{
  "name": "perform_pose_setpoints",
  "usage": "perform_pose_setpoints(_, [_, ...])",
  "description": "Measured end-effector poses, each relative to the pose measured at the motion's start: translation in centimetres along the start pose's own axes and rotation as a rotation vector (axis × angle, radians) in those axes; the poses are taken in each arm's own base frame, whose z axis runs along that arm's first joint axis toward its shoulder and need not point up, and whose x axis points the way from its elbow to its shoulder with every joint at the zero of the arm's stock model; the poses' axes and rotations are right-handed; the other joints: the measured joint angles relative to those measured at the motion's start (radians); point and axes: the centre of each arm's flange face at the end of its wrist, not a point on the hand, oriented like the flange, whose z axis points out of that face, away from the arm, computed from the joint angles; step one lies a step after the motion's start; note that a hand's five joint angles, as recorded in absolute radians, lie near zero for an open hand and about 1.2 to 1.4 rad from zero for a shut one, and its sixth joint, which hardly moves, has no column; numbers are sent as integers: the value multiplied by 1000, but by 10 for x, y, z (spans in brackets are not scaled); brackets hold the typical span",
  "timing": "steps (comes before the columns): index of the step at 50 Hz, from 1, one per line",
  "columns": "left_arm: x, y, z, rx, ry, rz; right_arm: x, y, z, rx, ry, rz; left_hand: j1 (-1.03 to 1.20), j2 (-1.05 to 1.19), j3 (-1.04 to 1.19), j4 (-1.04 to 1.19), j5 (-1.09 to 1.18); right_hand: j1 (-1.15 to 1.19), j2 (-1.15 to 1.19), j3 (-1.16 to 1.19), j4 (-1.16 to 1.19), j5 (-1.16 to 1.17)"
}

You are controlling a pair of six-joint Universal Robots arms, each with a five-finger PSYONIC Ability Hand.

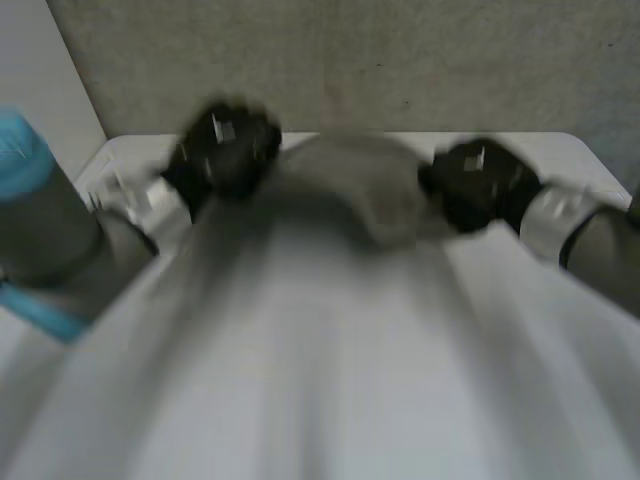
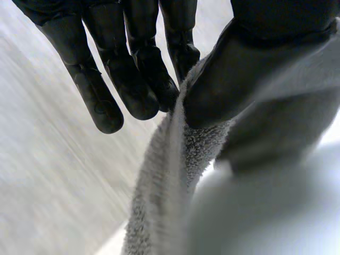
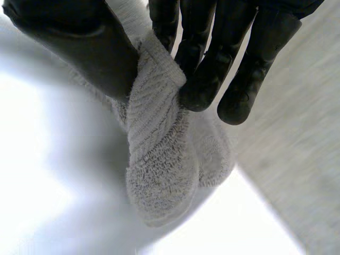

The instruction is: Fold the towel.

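Towel [image 1: 330,340] is held up, pinched by left robot hand [image 1: 225,145] and right robot hand [image 1: 480,185]; folding seems only begun.

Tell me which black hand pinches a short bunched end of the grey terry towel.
The right hand: a stubby wad of grey terry towel hangs from its pinch; the left hand holds a long edge.
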Motion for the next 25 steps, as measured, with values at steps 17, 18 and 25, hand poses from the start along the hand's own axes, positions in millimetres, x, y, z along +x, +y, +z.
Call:
perform_pose_setpoints(17, [34,126,-20,-288,4,98,-15,69,-17,-142,78,105,-372,-444,-434,-456,-385,0,0,0,0,0])
perform_pose_setpoints(18, [32,128,-20,-295,-13,97,-12,71,-17,-144,88,130,-373,-445,-436,-458,-384,0,0,0,0,0])
perform_pose_setpoints(25, [28,134,-20,-323,-66,91,0,75,-19,-137,125,220,-409,-480,-472,-494,-407,0,0,0,0,0])
